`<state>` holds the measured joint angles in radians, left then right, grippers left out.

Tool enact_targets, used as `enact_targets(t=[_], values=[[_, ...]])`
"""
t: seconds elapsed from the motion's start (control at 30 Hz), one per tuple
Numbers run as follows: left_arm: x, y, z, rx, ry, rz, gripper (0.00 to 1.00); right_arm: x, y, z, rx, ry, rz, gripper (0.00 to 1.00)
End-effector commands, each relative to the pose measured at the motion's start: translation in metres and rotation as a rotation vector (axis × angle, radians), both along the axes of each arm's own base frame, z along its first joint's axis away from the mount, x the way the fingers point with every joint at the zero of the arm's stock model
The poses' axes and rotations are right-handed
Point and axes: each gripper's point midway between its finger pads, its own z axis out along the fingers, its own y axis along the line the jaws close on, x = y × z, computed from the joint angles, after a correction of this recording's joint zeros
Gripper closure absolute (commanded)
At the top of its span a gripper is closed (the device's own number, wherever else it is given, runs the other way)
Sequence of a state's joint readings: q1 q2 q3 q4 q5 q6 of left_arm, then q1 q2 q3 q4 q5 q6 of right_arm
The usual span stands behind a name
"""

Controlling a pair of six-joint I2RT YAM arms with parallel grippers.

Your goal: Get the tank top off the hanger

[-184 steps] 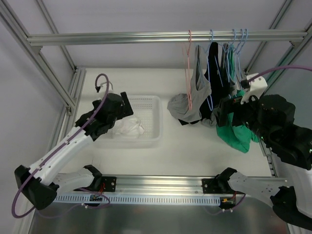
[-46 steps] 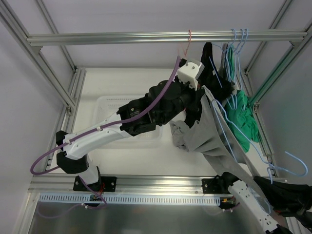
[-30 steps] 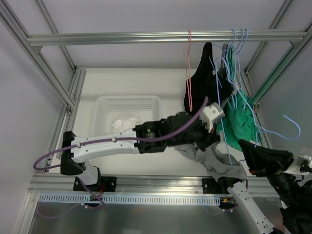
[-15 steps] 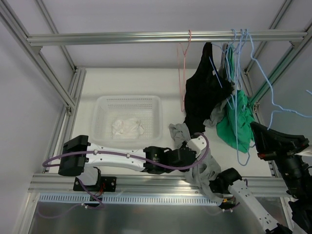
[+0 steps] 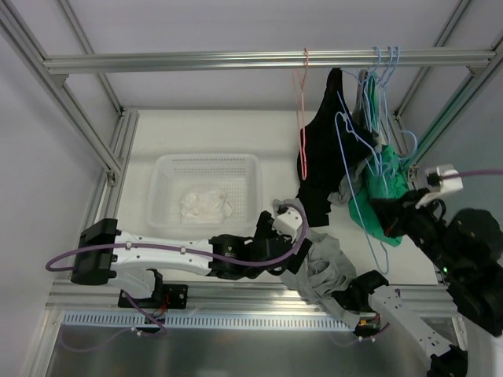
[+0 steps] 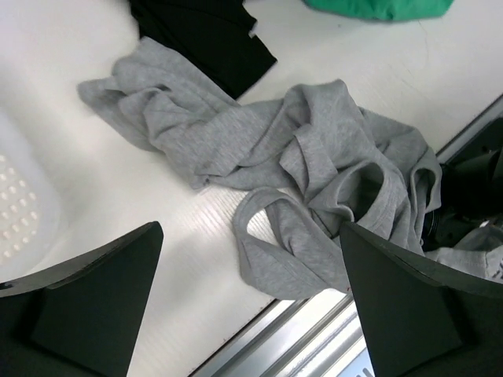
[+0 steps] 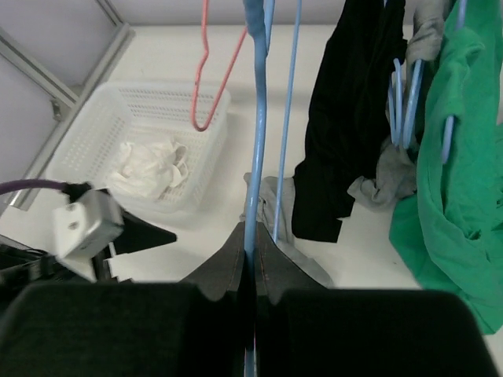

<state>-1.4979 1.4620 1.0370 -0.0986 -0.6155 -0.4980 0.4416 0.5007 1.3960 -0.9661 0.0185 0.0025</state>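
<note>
The left hand (image 6: 250, 229) hovered with fingers spread wide; the grey tank top (image 6: 236, 133) lay crumpled on the worktop (image 6: 181, 259) directly beneath it. The right hand (image 7: 250, 239) pinched the bare blue hanger (image 7: 253, 149). Removal looked done, so rehanging it seemed next.

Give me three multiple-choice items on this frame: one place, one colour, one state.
1. Where is the grey tank top?
A in the basket
B crumpled on the table near the front edge
C on the pink hanger

2. What colour is the hanger in the right tool?
A pink
B white
C blue

3. How is the left tool?
A open, above the tank top
B shut on the tank top
C shut on a hanger

Answers:
1 B, the left wrist view shows it heaped on the white surface.
2 C, a blue rod sits pinched in the right wrist view.
3 A, its fingers stand wide apart with nothing gripped.
</note>
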Motion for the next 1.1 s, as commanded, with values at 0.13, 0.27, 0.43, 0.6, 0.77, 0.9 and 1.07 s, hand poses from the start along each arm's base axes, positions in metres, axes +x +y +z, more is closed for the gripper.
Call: enact_targets(t=[0.13, 0.27, 0.43, 0.6, 0.77, 0.9, 1.07], values=[[0.037, 0.056, 0.053, -0.097, 0.012, 0.234, 0.01, 0.082, 0.017, 0.019, -0.152, 0.032, -0.061, 1.00], [0.056, 0.089, 0.056, -0.168, 0.077, 0.304, 0.01, 0.117, 0.029, 0.038, -0.217, 0.031, -0.057, 1.00], [0.057, 0.115, 0.065, -0.197, 0.061, 0.309, 0.01, 0.163, 0.046, 0.059, -0.256, 0.018, -0.055, 1.00], [0.049, 0.120, 0.065, -0.202, 0.076, 0.270, 0.01, 0.199, 0.063, 0.070, -0.271, 0.016, -0.054, 1.00], [0.045, 0.122, 0.061, -0.194, 0.085, 0.252, 0.01, 0.235, 0.077, 0.065, -0.292, 0.040, -0.058, 1.00], [0.042, 0.119, 0.056, -0.183, 0.103, 0.231, 0.01, 0.257, 0.073, 0.047, -0.358, 0.076, -0.125, 1.00], [0.038, 0.115, 0.047, -0.155, 0.121, 0.211, 0.01, 0.262, 0.084, 0.022, -0.402, 0.127, -0.114, 1.00]])
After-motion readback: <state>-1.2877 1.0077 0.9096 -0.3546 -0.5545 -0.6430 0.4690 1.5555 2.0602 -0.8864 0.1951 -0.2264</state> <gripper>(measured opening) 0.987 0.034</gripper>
